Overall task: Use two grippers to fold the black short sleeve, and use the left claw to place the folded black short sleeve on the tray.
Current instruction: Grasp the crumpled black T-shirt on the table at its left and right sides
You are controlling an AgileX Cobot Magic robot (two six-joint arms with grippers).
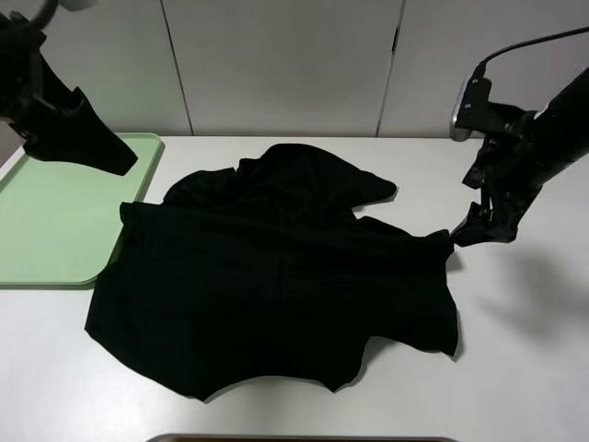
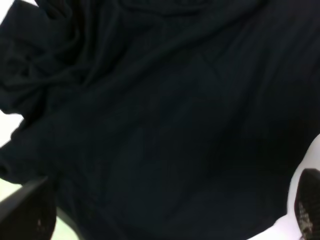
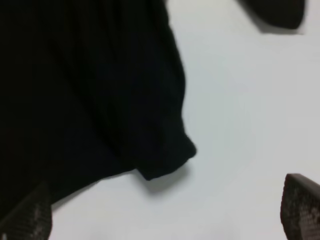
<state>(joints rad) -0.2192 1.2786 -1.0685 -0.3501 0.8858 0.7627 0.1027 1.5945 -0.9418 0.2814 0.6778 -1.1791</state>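
Note:
The black short sleeve (image 1: pixel 276 276) lies crumpled and spread across the middle of the white table, one sleeve end (image 1: pixel 440 244) pointing right. The pale green tray (image 1: pixel 46 221) sits at the left with nothing on it. My left gripper (image 1: pixel 118 157) hovers open above the tray's far right corner, just off the shirt's left edge. Black cloth (image 2: pixel 165 115) fills the left wrist view between its fingertips (image 2: pixel 30 212). My right gripper (image 1: pixel 474 228) hangs open close to the right sleeve end (image 3: pixel 167 157), holding nothing; one of its pads (image 3: pixel 300 205) is over bare table.
Bare white table (image 1: pixel 525 350) lies right of and in front of the shirt. White wall panels (image 1: pixel 276 64) stand behind the table. A dark strip (image 1: pixel 304 438) shows at the table's front edge.

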